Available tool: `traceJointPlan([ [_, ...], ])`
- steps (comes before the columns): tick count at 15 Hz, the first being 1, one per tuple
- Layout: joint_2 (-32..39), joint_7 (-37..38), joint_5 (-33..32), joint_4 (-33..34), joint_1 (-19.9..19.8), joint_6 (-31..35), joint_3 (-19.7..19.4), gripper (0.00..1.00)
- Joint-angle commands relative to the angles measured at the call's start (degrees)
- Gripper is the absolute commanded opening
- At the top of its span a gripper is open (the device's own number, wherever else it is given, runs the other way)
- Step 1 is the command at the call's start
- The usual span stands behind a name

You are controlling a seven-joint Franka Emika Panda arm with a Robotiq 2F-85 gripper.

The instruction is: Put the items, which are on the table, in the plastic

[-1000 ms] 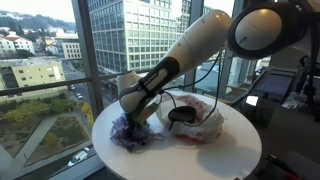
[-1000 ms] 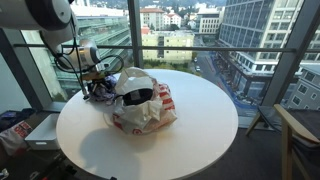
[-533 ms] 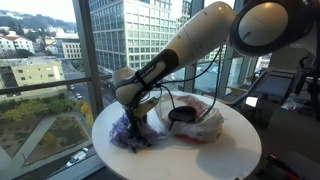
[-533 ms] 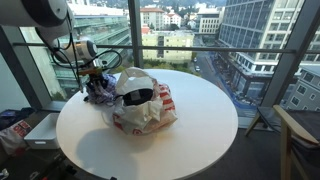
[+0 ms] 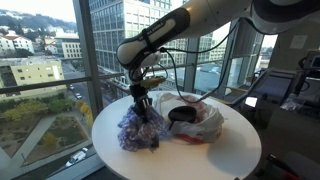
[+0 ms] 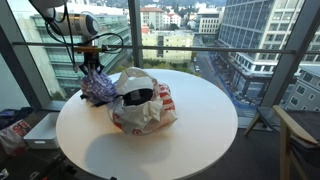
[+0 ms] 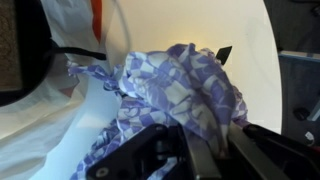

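Clamping the lilac cloth by its top, the fingers are holding it bunched over the table (just beside the plastic bag).

I count: purple cloth 1 | black bowl 1 | wrinkled plastic bag 1 | small dark flat piece 1 | round white table 1 | robot arm 1 | gripper 1

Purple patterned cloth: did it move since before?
Yes. The gripper has drawn the soft purple patterned cloth upward from the round white tabletop; its bottom may still touch.
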Motion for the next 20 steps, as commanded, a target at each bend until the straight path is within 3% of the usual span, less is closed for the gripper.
traceJointPlan([
  [1, -11.7, -1.7, 4.83, -9.81, -4.03, 1.92, 2.15, 0.12],
  [11, -38.99, -4.57, 25.69, -30.46, -12.05, 14.59, 1.55, 0.11],
  [15, -48.78, -7.8, 35.9, -38.4, -13.63, 20.24, -0.68, 0.12],
  [20, -58.2, -8.7, 43.86, -46.02, -13.66, 26.75, -5.03, 0.12],
])
